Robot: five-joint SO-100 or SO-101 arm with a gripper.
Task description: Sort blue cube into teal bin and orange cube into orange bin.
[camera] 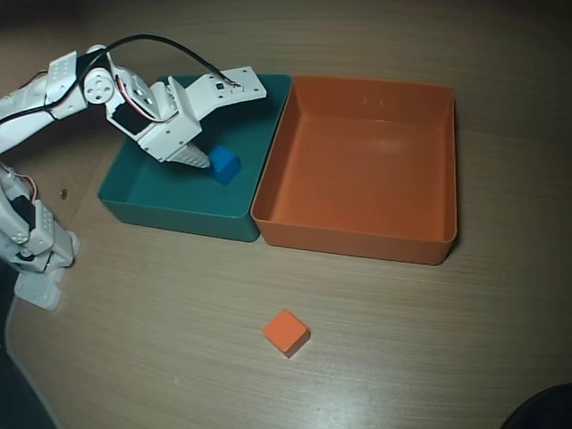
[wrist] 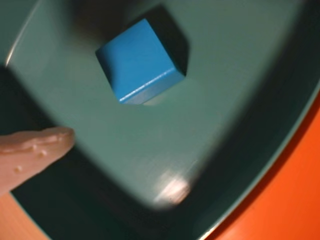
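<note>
— What is your gripper [camera: 207, 154] doing?
— It is hanging over the teal bin [camera: 152, 192], jaws spread apart, gripping nothing; one fingertip [wrist: 47, 145] is showing.
— And the cubes?
— The blue cube [wrist: 140, 62] is sitting inside that bin, untouched. The orange cube [camera: 286, 332] is lying on the table [camera: 429, 340], outside the orange bin [camera: 357, 237] adjoining the teal one.

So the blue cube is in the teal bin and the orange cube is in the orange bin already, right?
Not quite. The blue cube is in the teal bin, but the orange cube sits on the table, outside the orange bin. The overhead view shows this.
</note>
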